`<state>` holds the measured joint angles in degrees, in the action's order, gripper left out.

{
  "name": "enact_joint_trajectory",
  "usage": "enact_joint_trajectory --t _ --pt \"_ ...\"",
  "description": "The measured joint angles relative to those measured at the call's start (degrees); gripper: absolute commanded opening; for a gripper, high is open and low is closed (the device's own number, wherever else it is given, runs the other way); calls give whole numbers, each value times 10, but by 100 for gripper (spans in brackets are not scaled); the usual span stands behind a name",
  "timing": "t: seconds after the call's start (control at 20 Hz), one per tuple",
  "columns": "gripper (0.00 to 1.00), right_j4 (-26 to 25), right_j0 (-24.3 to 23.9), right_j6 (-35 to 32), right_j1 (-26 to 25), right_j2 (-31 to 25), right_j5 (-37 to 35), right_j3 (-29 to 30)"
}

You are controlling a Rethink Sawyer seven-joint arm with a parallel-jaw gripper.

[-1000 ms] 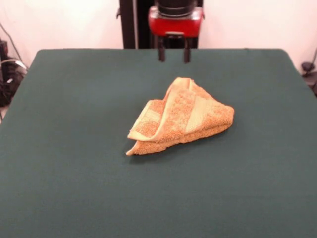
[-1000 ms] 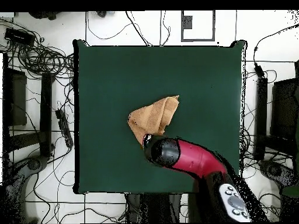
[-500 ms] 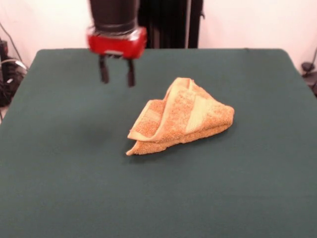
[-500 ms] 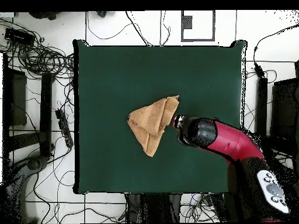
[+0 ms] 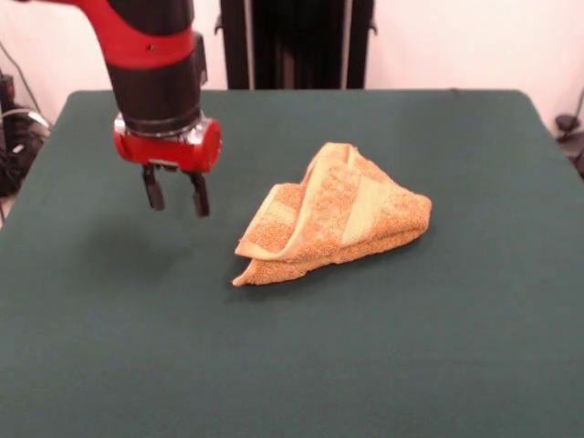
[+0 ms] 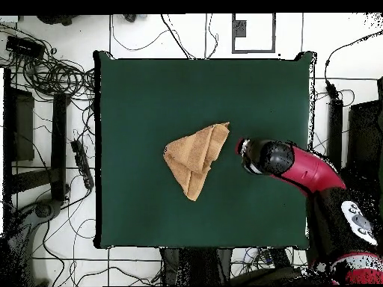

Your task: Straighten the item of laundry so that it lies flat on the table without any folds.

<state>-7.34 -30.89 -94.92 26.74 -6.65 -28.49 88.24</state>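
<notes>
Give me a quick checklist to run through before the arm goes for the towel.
1. Jaws open: ok; the gripper shows a clear gap.
2. Gripper empty: ok.
3. Gripper clear of the towel: ok; it hangs beside it, apart.
4. Towel flat: not ok; it is folded over itself into a rough triangle.
5. Towel fully on the table: ok.
6. Which corner lies on top: cannot tell.

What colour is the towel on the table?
Orange-tan towel with a paler smooth band, clearest in the front view.
</notes>
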Motion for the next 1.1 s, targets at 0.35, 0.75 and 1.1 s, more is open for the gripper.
enact_joint_trajectory --t 0.35,0.75,1.1 --pt "100 0 12 0 -7 -6 -28 -4" --pt "100 -1 16 0 24 -42 -64 -7" --pt "100 -1 28 0 40 -49 -94 -18"
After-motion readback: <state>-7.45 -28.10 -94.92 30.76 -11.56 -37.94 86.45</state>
